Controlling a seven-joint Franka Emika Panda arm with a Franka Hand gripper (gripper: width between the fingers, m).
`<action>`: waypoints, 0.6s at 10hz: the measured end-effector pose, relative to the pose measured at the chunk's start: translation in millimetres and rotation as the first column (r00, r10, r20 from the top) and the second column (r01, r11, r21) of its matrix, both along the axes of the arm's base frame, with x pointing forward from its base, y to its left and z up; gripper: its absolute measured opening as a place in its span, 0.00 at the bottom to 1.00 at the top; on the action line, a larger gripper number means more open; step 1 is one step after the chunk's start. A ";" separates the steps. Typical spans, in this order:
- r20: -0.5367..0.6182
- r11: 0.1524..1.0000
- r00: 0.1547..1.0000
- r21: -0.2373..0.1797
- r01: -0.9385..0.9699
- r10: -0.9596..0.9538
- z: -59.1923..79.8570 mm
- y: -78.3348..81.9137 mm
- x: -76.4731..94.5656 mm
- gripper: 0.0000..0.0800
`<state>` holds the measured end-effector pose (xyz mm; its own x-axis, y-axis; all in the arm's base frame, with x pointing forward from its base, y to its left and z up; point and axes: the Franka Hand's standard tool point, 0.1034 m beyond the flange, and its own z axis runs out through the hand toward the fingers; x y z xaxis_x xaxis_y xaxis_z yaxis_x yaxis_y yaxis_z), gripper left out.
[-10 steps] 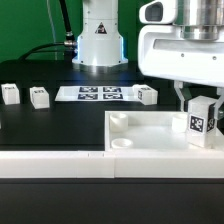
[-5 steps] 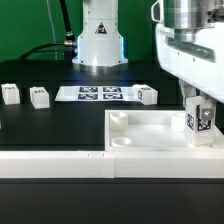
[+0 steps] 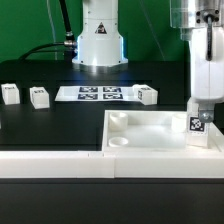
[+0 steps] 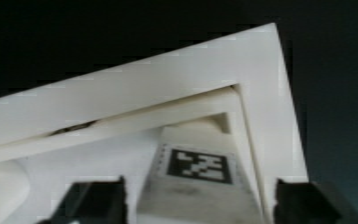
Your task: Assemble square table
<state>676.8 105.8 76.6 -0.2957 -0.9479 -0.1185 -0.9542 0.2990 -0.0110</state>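
Entry: square table top (image 3: 150, 133), lower right of the exterior view, lay on the black counter (image 3: 60, 125). One leg (image 3: 197, 127) stood upright at its right corner, seemingly seated for fastening. The claw (image 3: 197, 109) straddled it, jaws closed, gripping its top. Spare legs (image 3: 39, 97) lay behind.

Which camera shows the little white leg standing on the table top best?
The wrist view: the leg looks big and near, and its tag is clear. The exterior view shows it small, standing at a corner of the table top under the end effector.
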 end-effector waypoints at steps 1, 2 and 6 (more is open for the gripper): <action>0.000 1.000 1.000 0.000 -0.002 0.002 0.0 0.6 -0.1 0.68; 0.018 0.981 0.981 -0.024 -0.193 0.193 0.8 -1.1 0.7 0.78; 0.035 0.762 0.762 -0.082 -0.642 0.646 0.3 3.2 -0.3 0.81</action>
